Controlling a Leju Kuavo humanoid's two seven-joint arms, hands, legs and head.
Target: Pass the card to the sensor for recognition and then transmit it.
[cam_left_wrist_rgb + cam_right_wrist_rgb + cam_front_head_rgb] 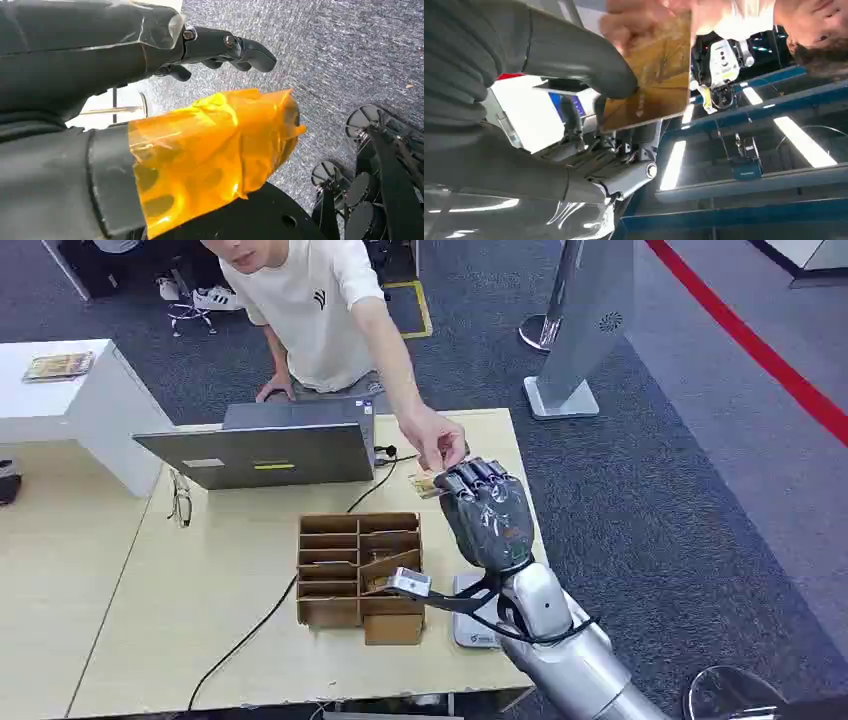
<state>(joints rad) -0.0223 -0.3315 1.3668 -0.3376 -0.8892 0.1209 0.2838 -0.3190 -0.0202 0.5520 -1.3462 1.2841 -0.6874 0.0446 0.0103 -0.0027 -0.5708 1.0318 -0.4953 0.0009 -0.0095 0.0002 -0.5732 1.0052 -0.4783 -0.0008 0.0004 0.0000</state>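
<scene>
Two hands on the thin golden-brown card: my right hand pinches its near end, the person's hand (opposite, across the table) takes the far end.

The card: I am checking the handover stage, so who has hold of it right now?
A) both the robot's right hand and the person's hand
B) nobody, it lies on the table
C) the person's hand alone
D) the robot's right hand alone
A: the right hand pinches the card while the person's hand grasps its far edge.
</scene>
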